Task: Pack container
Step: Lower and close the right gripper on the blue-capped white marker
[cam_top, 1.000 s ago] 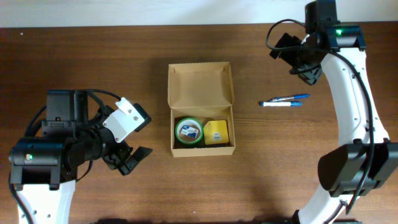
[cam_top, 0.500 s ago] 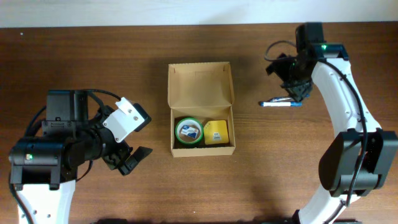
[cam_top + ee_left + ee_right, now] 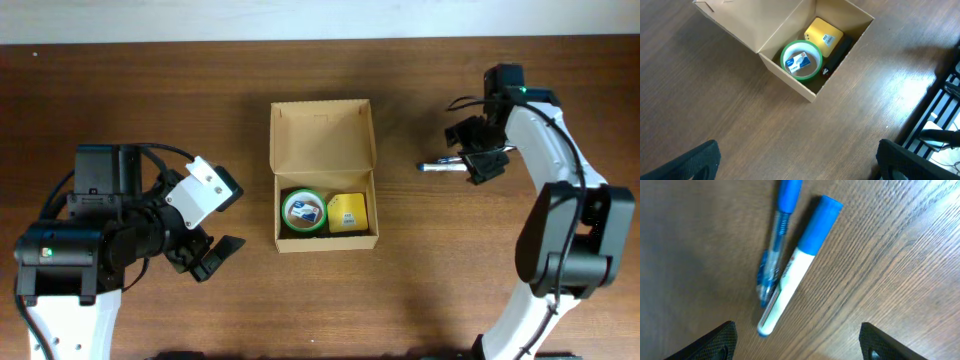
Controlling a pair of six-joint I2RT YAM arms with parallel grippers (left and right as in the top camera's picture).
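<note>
The tan cardboard container [image 3: 322,136] sits open at the table's middle, its flap lid folded back. Inside lie a green tape roll [image 3: 303,210], a yellow box [image 3: 348,213] and, in the left wrist view, a black item [image 3: 836,56]. The container also shows in the left wrist view [image 3: 790,82]. A white marker with a blue cap [image 3: 799,262] and a blue pen [image 3: 776,242] lie side by side on the table to the right [image 3: 440,166]. My right gripper [image 3: 482,160] is open just above them, fingers apart [image 3: 797,342]. My left gripper [image 3: 205,258] is open and empty, left of the container.
The table's edge and a dark metal frame [image 3: 940,100] show at the right of the left wrist view. A pale wall strip [image 3: 300,20] runs along the far edge of the table.
My right arm has come down and toward the near side, from the back of the table to just over the marker and pen. The left arm has not moved.
</note>
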